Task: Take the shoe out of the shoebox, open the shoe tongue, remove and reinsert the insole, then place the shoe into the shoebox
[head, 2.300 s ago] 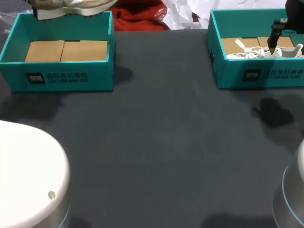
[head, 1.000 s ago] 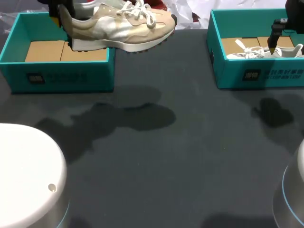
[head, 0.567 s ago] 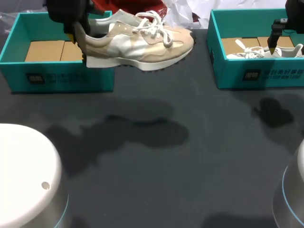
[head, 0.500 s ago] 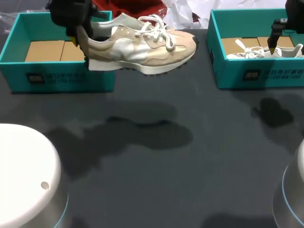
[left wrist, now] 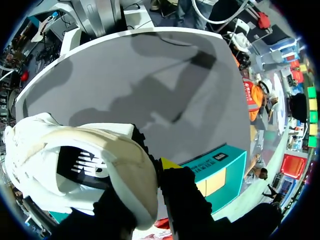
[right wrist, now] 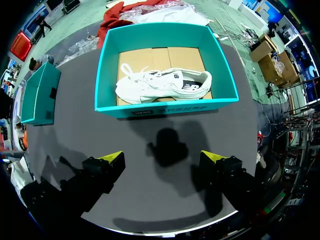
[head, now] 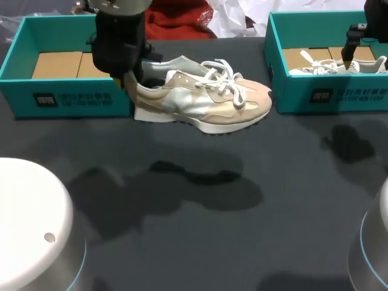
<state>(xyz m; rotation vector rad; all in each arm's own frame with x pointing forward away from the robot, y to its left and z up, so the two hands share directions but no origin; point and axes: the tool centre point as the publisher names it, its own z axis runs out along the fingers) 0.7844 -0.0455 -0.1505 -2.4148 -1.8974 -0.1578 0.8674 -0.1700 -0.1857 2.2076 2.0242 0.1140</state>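
The left claw (head: pixel 130 83) pinches the heel of the beige-and-white laced suede sneaker (head: pixel 203 104), held clear of the dark table (head: pixel 194 242). Its toe runs away from that claw toward my right (the right claw (right wrist: pixel 162 157) hangs spread, farther off).

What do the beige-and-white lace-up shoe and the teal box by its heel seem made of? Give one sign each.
The beige-and-white lace-up shoe looks like matte suede-like and textile panels, stitched in separate pieces, on a white, probably foam or rubber, sole. The teal open box looks like matte printed cardboard: plain brown flaps line its floor.
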